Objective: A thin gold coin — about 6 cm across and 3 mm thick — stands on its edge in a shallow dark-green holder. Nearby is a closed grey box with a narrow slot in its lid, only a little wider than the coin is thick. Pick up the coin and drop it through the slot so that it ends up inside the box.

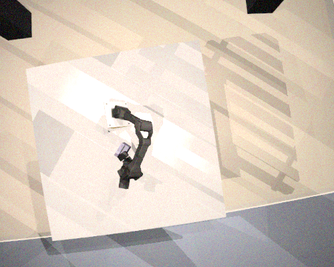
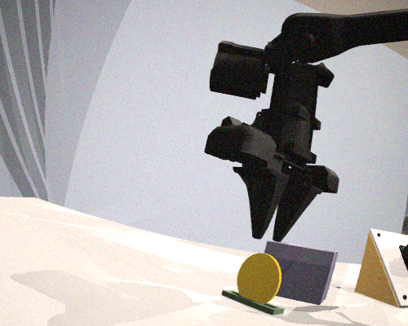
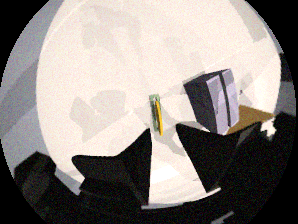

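Sunlight is slanting across the white table top (image 1: 176, 100), laying pale bands and grey shadow patches over it. Around it the beige floor (image 1: 73, 37) is carrying long striped shadows, with a slatted shadow (image 1: 256, 110) falling to one side. A blue-grey wall (image 2: 158, 122) is curving up behind the table, and grey stripes (image 2: 15, 98) are streaking its left edge.

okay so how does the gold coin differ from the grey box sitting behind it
The gold coin is a thin yellow disc; the grey box is a thick, dull, straight-edged block. The coin stands on edge in a dark-green holder, while the box rests directly on the table. Both are below the fingers, untouched.
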Controlling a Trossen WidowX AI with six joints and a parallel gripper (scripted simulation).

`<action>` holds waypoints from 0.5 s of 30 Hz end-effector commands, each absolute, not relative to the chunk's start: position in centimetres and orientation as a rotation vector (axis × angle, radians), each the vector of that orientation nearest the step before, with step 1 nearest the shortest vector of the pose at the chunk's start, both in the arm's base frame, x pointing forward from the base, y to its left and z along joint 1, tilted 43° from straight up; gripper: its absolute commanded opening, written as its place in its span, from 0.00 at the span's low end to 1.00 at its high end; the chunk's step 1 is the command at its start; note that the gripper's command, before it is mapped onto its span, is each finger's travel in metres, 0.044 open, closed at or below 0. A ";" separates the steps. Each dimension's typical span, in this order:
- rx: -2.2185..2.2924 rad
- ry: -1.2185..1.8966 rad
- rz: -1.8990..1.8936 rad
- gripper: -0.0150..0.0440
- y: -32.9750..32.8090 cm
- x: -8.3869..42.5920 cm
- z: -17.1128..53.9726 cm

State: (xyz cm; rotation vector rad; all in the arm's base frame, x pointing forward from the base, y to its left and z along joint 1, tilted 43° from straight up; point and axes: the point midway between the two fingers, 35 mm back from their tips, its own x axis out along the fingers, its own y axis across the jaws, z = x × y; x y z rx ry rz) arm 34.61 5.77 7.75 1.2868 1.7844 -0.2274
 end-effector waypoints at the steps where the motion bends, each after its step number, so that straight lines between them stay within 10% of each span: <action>1: 1.290 1.795 -0.229 0.53 6.5 34.5 7.1; 15: 1.290 1.795 -0.229 0.53 8.1 34.4 5.4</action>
